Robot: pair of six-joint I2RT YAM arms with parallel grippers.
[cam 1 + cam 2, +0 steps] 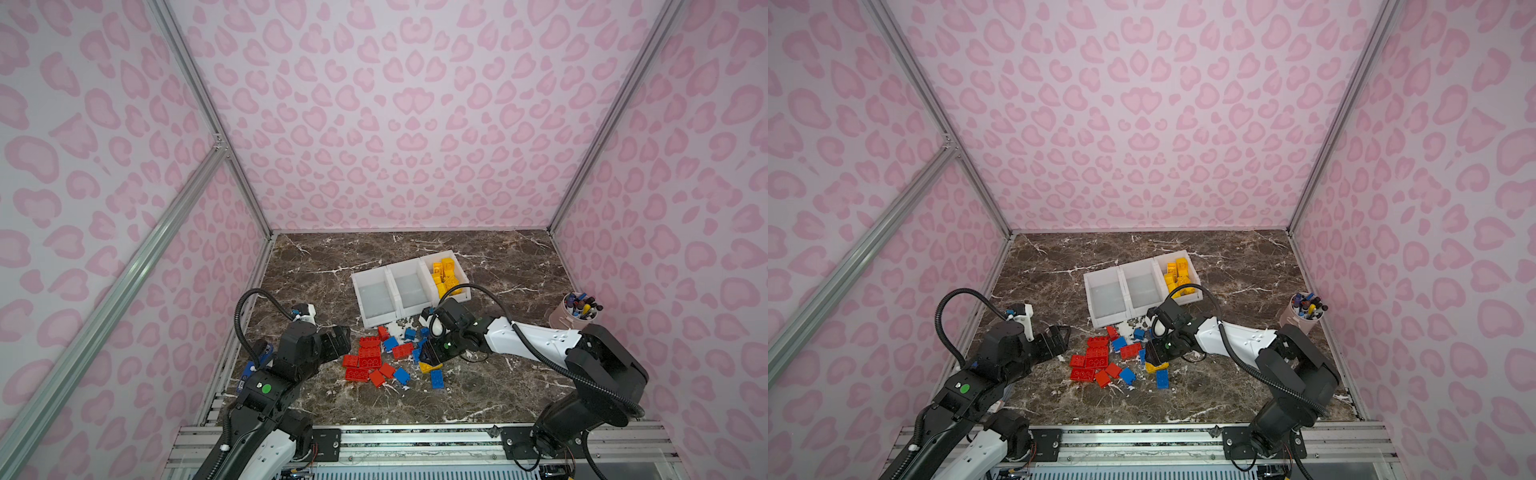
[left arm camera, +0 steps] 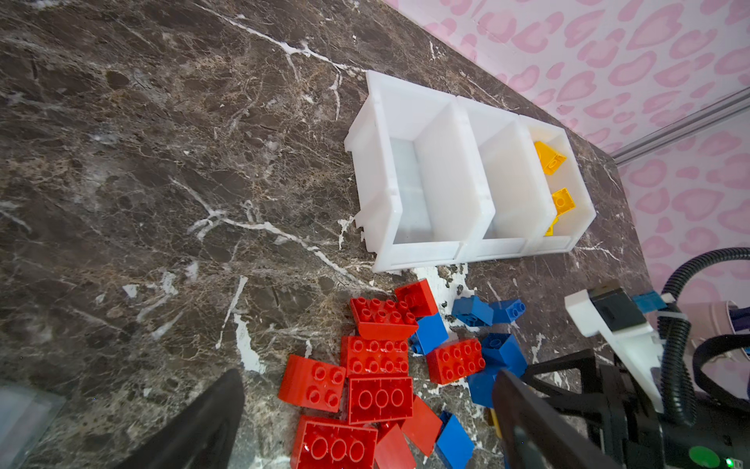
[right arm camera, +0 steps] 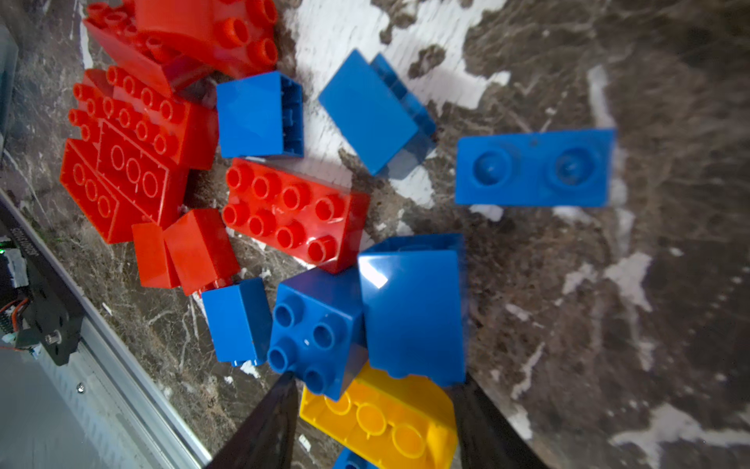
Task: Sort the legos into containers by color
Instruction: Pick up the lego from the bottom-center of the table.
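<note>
Red legos (image 1: 368,357) lie in a loose pile on the marble table, with blue legos (image 1: 401,375) scattered to their right. The three white containers (image 1: 380,322) stand in a row behind them; the rightmost one holds several yellow legos (image 1: 444,276) and the other two are bare inside. My right gripper (image 1: 428,359) is low over the pile's right side, part open around a yellow lego (image 3: 385,422) lying hollow side up, with blue bricks (image 3: 410,308) leaning on it. My left gripper (image 1: 347,336) hovers open at the pile's left edge, its fingers (image 2: 527,414) spread wide above red bricks (image 2: 379,400).
A pinkish cup of pens (image 1: 575,311) stands near the right wall, behind the right arm. Pink patterned walls close in three sides. A metal rail (image 1: 415,432) runs along the table's front edge. Bare marble lies left of the containers and in front of the pile.
</note>
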